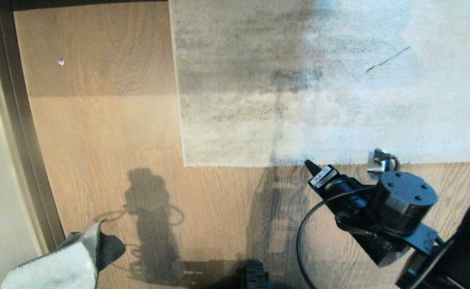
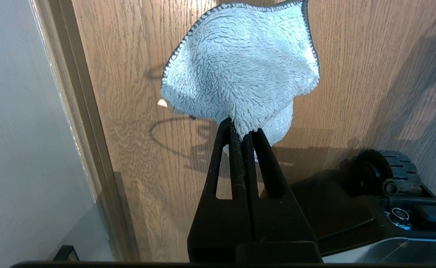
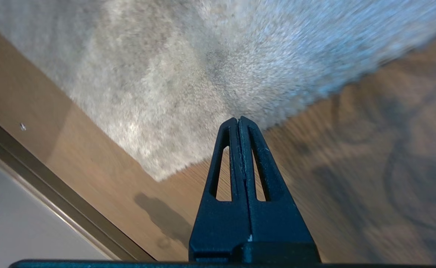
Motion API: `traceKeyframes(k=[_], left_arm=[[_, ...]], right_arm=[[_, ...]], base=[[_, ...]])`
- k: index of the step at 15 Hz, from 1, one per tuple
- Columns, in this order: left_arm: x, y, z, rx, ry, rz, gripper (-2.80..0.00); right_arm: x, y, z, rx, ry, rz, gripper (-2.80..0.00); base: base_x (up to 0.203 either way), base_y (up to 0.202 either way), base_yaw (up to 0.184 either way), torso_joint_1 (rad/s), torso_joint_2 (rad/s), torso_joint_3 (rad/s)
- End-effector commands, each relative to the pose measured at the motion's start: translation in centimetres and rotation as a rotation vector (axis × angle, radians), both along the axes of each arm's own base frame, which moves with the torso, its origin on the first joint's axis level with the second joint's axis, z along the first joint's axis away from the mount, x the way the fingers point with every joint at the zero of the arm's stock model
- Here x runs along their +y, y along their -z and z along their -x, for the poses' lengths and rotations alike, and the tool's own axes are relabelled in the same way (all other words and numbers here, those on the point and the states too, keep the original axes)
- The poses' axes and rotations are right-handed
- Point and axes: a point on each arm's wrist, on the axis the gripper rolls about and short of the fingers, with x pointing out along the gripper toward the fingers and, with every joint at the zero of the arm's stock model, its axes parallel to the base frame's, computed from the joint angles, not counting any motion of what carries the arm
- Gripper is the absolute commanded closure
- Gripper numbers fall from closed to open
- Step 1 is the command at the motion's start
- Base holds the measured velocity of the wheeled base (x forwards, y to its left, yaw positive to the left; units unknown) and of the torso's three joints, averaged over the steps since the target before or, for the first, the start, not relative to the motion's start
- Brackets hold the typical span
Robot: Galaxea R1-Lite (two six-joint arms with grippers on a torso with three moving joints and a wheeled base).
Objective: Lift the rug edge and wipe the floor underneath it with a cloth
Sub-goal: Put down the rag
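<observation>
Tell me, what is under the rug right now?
The rug lies flat on the floor, its edge not lifted, so whatever is beneath it is covered. Only wood planks show beside it. The right gripper, shut, points at its edge.

Hard shadows on floor (image 1: 98,132); right wrist view blurred.

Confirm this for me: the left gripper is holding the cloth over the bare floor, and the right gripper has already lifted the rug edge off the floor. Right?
Not quite. The left gripper does hold the cloth over the bare floor, but the rug edge lies flat. In the right wrist view the right gripper is shut on nothing, with its tip pointing at that edge.
</observation>
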Motion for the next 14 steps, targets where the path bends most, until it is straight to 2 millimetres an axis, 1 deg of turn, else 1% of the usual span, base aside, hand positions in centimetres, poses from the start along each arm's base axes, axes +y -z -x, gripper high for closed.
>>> traceKeyframes(k=[1,7,10,14], left_arm=[[0.0,0.0,0.0,0.001,-0.001,0.002,0.0],[0.0,0.0,0.0,0.001,-0.001,0.0,0.0],[0.0,0.0,0.0,0.001,-0.001,0.001,0.0],[0.0,0.0,0.0,0.001,-0.001,0.002,0.0]], right_arm=[[-2.4,-1.9,2.9,-0.068,0.006,0.001,0.0],[-6.0,-2.1,7.3,-0.142,0.029,0.287,0.0],[-7.5,-0.8,8.9,-0.123,0.038,0.434,0.0],[-8.8,-0.3,7.7,-0.097,0.136,0.543,0.0]], base=[[0.0,0.0,0.0,0.0,0.0,0.0],[0.0,0.0,0.0,0.0,0.0,0.0],[0.0,0.0,0.0,0.0,0.0,0.0],[0.0,0.0,0.0,0.0,0.0,0.0]])
